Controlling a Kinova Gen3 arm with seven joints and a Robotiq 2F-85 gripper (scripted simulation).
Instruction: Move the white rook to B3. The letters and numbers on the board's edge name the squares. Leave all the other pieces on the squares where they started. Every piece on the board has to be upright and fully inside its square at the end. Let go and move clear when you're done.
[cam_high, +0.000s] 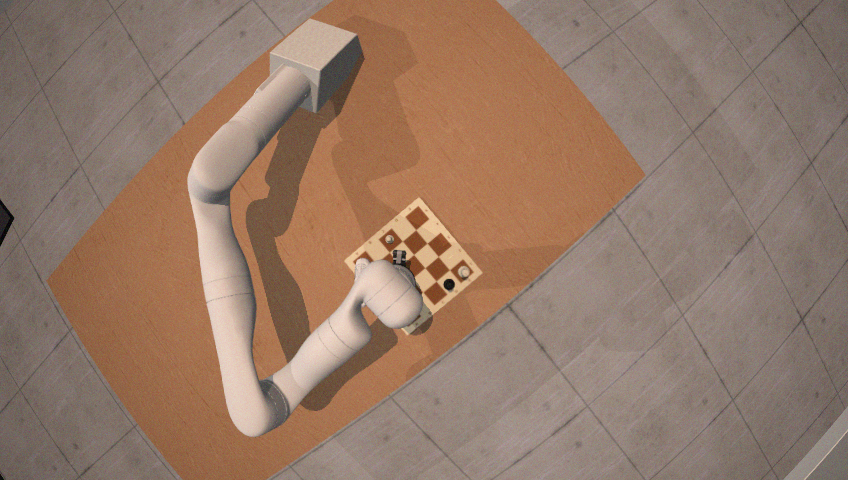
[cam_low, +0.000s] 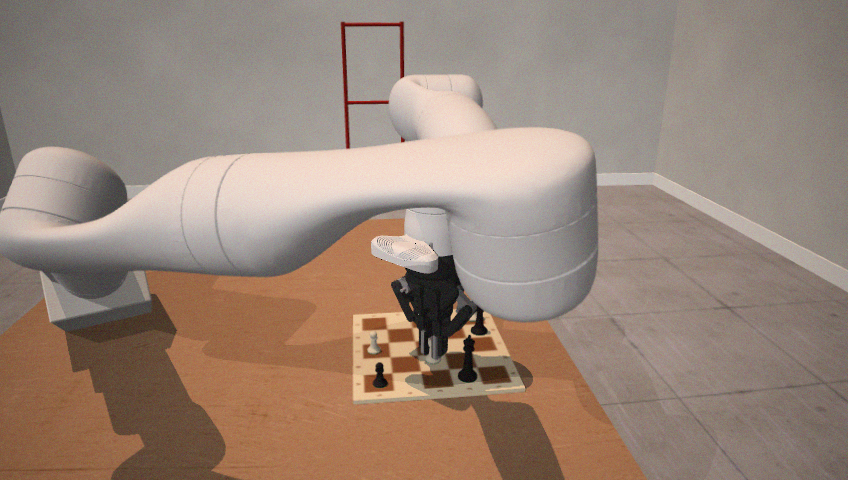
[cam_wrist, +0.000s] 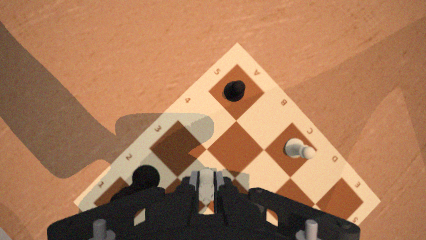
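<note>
The arm (cam_low: 357, 196) reaches over the chessboard (cam_low: 437, 393), with the gripper (cam_low: 432, 354) pointing straight down, low over the middle squares. Its fingers pinch the white rook (cam_wrist: 206, 186) by the upper body. Whether the base touches the board cannot be told. The rook appears light, rigid and smooth, so it may slip or tilt. Grip the cylindrical body squarely, below the top. A black piece (cam_low: 467, 359) stands just beside it.

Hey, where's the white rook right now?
The white rook is clamped in the gripper, low over the chessboard at the wrist view's bottom centre.
</note>
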